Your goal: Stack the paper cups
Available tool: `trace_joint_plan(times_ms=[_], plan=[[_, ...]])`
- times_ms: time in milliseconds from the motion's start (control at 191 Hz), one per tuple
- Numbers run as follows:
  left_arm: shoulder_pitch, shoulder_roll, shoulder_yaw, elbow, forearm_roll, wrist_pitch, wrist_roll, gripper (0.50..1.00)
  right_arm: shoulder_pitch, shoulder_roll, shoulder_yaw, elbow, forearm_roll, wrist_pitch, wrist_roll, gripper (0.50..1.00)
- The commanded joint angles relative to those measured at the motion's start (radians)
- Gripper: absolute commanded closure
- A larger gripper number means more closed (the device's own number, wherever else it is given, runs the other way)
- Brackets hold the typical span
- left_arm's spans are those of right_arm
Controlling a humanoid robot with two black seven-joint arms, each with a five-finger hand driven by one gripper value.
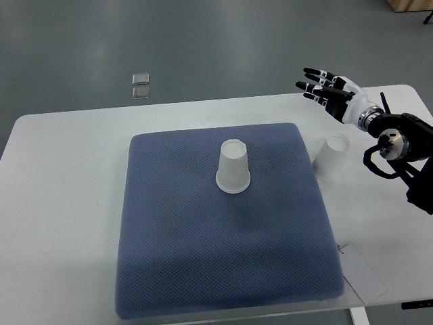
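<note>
- The right hand point(329, 92) hangs over the far right corner of the white worktop point(61, 203); its fingers point(312, 71) are spread wide and hold nothing
- Just below the wrist, a paper cup point(331, 158) stands upside down on the worktop, beside the right edge of the blue mat point(223, 271)
- A second paper cup point(233, 166) sits upside down near the mat's middle; the two cups are well apart

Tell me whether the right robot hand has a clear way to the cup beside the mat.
Probably yes. The right robot hand hovers open just above and behind that cup, which stands upside down on the table; nothing lies between them.
</note>
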Motion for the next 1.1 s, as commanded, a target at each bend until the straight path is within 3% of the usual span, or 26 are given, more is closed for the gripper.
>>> trace_joint_plan(times_ms=[0, 314, 461, 623, 786, 911, 1095], plan=[[0.000, 0.000, 0.000, 0.000, 0.000, 0.000, 0.000, 0.500, 0.001, 0.008, 0.000, 0.000, 0.000, 0.022, 0.002, 0.587], [0.000, 0.000, 0.000, 0.000, 0.000, 0.000, 0.000, 0.500, 0.021, 0.015, 0.000, 0.025, 0.004, 0.028, 0.029, 0.587], [0.000, 0.000, 0.000, 0.000, 0.000, 0.000, 0.000, 0.500, 0.020, 0.011, -0.003, 0.051, -0.010, 0.086, 0.029, 0.587], [0.000, 0.000, 0.000, 0.000, 0.000, 0.000, 0.000, 0.500, 0.032, -0.004, -0.020, 0.055, -0.037, 0.098, 0.034, 0.595], [0.000, 0.000, 0.000, 0.000, 0.000, 0.000, 0.000, 0.500, 0.040, -0.093, -0.024, 0.055, -0.253, 0.181, 0.046, 0.597], [0.000, 0.000, 0.000, 0.000, 0.000, 0.000, 0.000, 0.500, 0.043, -0.175, -0.024, 0.055, -0.476, 0.256, 0.098, 0.597], [0.000, 0.000, 0.000, 0.000, 0.000, 0.000, 0.000, 0.500, 0.055, -0.242, -0.069, 0.110, -0.674, 0.267, 0.136, 0.597]])
